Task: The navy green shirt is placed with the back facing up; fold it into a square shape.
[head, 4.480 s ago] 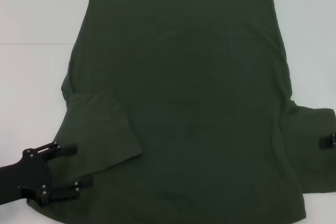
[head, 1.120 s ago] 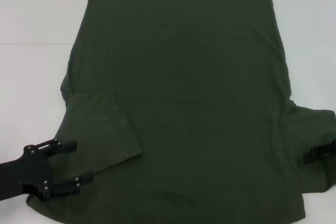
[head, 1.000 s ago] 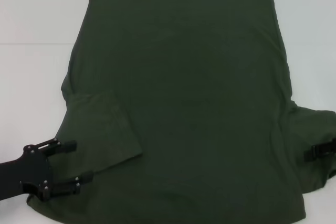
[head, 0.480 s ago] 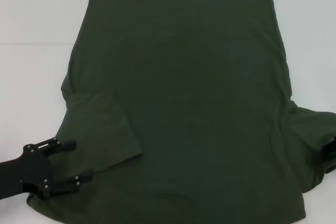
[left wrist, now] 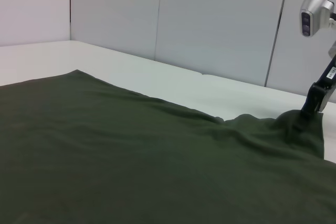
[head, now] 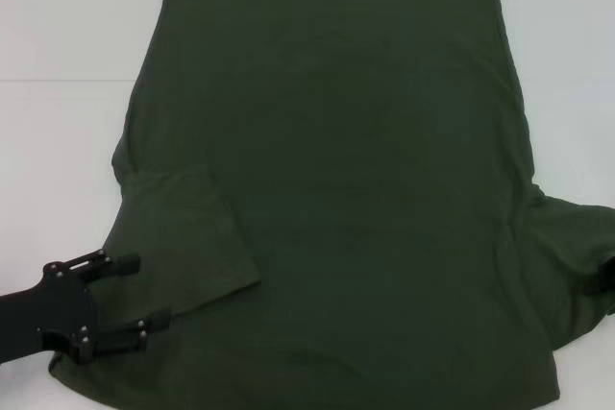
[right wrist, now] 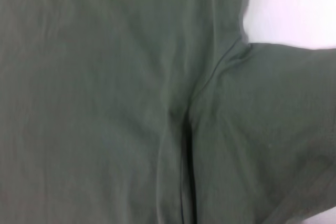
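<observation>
The navy green shirt (head: 336,189) is spread back-up across the white desk (head: 58,36), hem at the far edge. The left sleeve (head: 183,237) is already turned in over the body. The right sleeve (head: 572,256) is still out to the side and lifted into a ridge.

The left tool (head: 135,300) hovers over the near left corner with its fingers spread wide and nothing between them. The right tool (head: 607,276) is seen only at the frame edge, on the right sleeve, and appears closed on the cloth, as judged from the left wrist view, where the sleeve is drawn up toward it (left wrist: 310,111).

If only a thin pinch of cloth is held, the sleeve may slip free mid-fold. If the sleeve is pulled too hard, the body may be dragged and creased, since nothing is pinned on the right side.
</observation>
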{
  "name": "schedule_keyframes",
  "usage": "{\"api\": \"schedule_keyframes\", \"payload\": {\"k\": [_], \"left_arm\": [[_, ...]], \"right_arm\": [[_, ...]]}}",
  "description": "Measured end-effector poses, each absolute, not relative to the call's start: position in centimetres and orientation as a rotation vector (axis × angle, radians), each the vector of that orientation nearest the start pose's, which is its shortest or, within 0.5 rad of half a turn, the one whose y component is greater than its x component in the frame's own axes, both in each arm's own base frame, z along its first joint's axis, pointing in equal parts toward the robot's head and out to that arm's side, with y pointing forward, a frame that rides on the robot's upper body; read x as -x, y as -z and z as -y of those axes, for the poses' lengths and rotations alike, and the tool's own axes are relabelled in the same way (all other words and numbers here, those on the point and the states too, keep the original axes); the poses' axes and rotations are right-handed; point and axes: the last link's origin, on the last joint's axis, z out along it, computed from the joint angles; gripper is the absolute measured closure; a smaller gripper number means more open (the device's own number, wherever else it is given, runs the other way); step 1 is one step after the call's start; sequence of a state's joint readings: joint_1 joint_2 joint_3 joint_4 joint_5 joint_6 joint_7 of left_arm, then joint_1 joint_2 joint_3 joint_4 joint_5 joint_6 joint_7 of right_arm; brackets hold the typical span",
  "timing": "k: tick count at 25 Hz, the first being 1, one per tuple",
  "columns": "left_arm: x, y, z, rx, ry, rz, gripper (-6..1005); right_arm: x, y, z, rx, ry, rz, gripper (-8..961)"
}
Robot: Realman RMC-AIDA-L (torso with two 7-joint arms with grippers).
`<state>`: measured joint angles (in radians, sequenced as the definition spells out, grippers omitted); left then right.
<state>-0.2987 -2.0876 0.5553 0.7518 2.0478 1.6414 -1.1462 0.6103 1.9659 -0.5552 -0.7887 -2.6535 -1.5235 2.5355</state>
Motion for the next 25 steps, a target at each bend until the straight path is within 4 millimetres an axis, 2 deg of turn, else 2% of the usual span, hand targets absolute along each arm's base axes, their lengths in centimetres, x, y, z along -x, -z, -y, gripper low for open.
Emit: {"api": "schedule_keyframes", "payload": {"k": [6, 16, 25], "left_arm": [[32.9, -2.7, -26.4, 2.593, 0.597, 0.538, 149], [32.9, -2.8, -26.5, 2.583, 0.604, 0.545, 149], [33.0, -3.0, -26.5, 2.571, 0.609, 0.546, 150]], "right_arm": [[-33.2, -7.7, -34.3, 2.015, -0.059, -1.931, 921], [-33.0, -11.7, -33.6, 1.978, -0.209, -1.896, 922], [-31.4, -12.8, -34.3, 2.024, -0.272, -1.821, 921]]}}
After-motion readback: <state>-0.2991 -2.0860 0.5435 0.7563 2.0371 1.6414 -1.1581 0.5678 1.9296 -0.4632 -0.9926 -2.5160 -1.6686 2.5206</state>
